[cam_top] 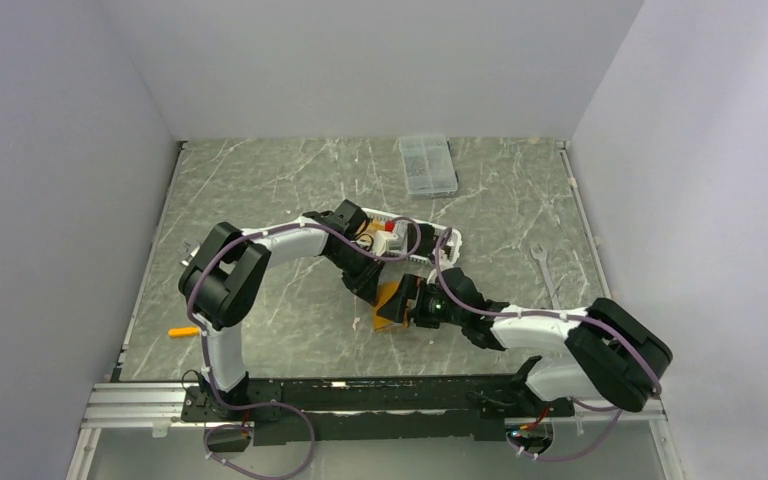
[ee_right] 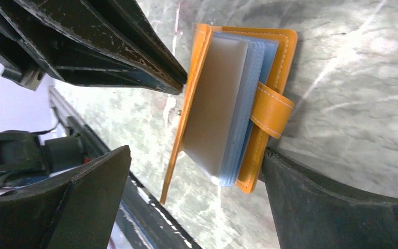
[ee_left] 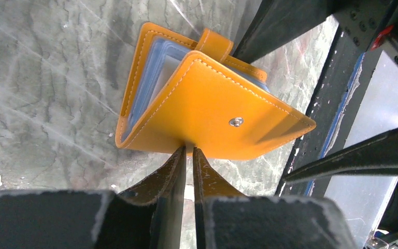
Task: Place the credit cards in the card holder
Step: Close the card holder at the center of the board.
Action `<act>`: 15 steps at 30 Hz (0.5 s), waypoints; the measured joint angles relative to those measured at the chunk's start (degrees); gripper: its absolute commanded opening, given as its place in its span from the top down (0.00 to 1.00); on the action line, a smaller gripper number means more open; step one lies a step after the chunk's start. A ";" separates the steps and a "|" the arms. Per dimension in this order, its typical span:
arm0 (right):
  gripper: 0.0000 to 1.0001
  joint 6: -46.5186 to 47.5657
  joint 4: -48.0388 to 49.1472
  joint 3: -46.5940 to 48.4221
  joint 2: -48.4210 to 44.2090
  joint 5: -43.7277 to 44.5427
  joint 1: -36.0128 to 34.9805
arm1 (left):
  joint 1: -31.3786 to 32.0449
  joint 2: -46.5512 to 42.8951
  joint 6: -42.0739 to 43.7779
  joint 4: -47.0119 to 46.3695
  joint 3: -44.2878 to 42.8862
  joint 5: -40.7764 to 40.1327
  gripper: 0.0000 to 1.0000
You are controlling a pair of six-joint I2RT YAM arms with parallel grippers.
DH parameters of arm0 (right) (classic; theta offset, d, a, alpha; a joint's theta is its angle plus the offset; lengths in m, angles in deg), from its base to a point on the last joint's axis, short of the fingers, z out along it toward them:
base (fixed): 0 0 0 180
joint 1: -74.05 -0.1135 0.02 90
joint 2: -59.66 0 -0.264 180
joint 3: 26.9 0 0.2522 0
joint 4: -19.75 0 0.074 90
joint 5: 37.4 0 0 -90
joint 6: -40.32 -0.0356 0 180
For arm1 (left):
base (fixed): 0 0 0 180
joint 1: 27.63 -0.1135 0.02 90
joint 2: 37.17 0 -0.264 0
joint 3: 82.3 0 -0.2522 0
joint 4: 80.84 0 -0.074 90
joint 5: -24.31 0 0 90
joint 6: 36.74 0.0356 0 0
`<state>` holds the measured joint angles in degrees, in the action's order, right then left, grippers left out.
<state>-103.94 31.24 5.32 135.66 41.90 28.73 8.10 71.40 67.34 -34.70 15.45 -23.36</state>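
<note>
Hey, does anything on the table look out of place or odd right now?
Nothing looks spilled or damaged. The card holder is half open, one cover pinched by the left tool, with the right tool open around it. Odd item: a wrench lying loose near the table's right edge, foreign to a card task.

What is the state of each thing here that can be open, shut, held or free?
card holder: half open, one cover lifted.
snap tab: undone.
left gripper: shut on the card holder's cover.
right gripper: open, one finger either side of the card holder.
</note>
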 measured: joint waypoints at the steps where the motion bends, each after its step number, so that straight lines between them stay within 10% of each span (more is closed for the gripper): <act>1: 0.00 0.63 -1.99 0.22 -1.11 0.90 -0.28 | 0.00 0.00 0.07 0.04 0.00 -0.07 0.84; 15: 0.12 8.79 -27.58 0.04 -22.21 11.89 1.62 | -0.07 0.02 1.49 2.91 -2.34 -0.28 0.85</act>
<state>-95.15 3.66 5.36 113.46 53.79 30.34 8.03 71.42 68.83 -31.79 13.11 -23.64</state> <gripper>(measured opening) 0.993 0.155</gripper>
